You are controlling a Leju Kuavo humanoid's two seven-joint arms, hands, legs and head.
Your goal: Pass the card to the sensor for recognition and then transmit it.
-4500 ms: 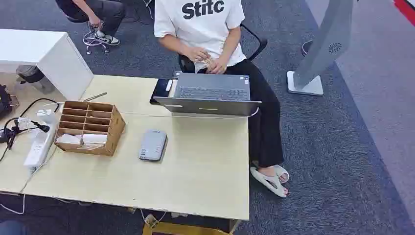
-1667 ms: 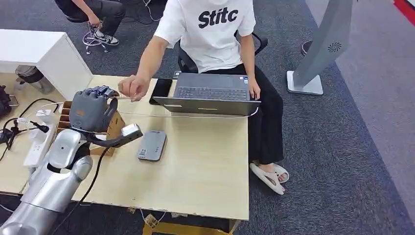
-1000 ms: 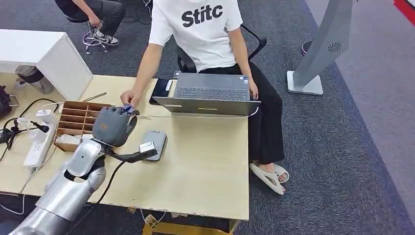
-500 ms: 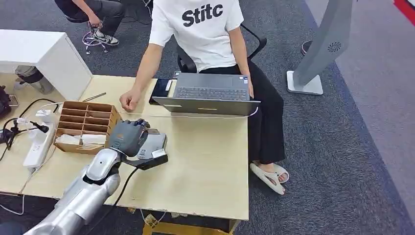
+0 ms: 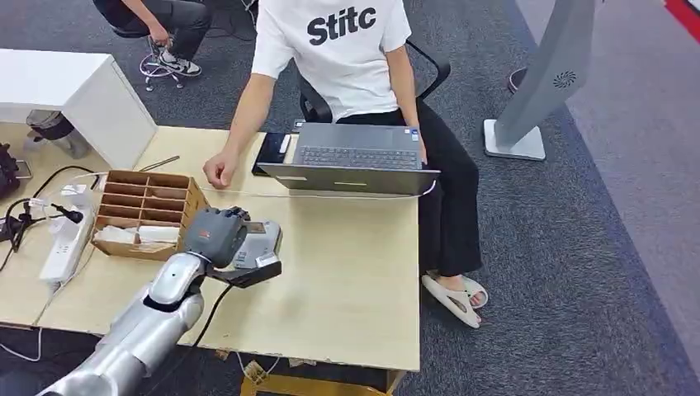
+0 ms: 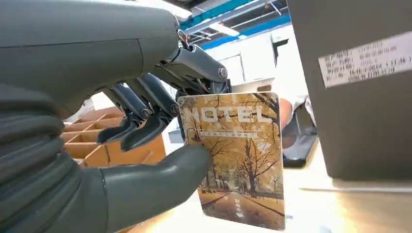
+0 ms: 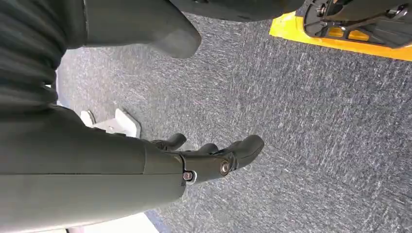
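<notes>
- One wrist view shows the left robot hand (image 6: 145, 121) pinching a yellow autumn-tree "HOTEL" card (image 6: 235, 160); head view places it over the grey flat sensor (image 5: 262, 241).
- Right robot hand (image 7: 204, 160) hangs empty, fingers apart.
- Brown cardboard divider box (image 5: 148, 213) holds white papers (image 5: 136, 235).

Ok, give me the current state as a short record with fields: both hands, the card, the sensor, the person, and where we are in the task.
left hand: holds the card, pinched between thumb and fingers, over the sensor
card: printed with autumn trees and the word HOTEL, face toward the left wrist camera
sensor: grey flat unit on the table, partly covered by the left hand
right hand: hangs over grey carpet, fingers apart, holds nothing
person: seated behind the laptop, one hand resting on the table
task stage: card at the sensor; handover not yet done
</notes>
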